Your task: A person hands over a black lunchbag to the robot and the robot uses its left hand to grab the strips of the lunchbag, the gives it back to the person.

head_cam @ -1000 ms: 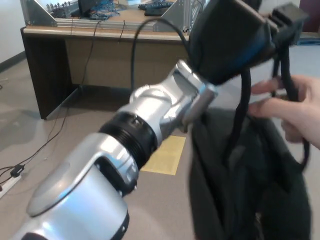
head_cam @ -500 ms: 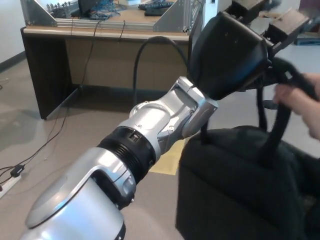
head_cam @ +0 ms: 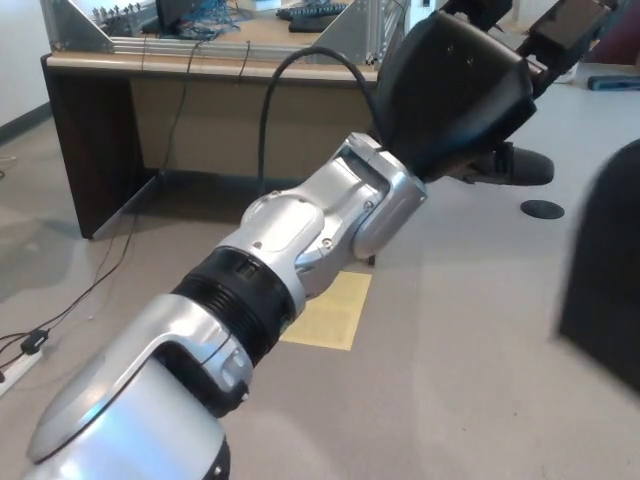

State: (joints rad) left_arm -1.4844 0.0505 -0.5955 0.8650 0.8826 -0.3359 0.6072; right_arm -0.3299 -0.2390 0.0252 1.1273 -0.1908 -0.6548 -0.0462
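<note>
gone from under the left hand (head_cam: pixel 470 85) is the lunchbag (head_cam: pixel 605 270): half a second ago it hung right below the palm with a person's hand on its straps, and now it shows only as a dark blurred mass at the right edge, well off to the right of the hand and lower. no person's hand shows any more, and no strap runs up to the fingers.

the left hand is raised and stretched forward, its black back turned to the camera. one thick finger (head_cam: pixel 525 168) pokes out to the right beneath the palm, and other finger parts stick up at the top right. from this side i cannot tell whether the fingers are spread or curled, but nothing is seen held in them. the right hand does not show.

behind the hand stands a wooden desk (head_cam: pixel 200 75) with cables, and on the floor below the forearm lies a yellow sheet (head_cam: pixel 330 312).

my reading is that the give-back is done: the bag has left the hand and gone away with the person, so the task looks close to finished. what likely remains is to bring the arm down to rest, with care for the bag nearby on the right.
</note>
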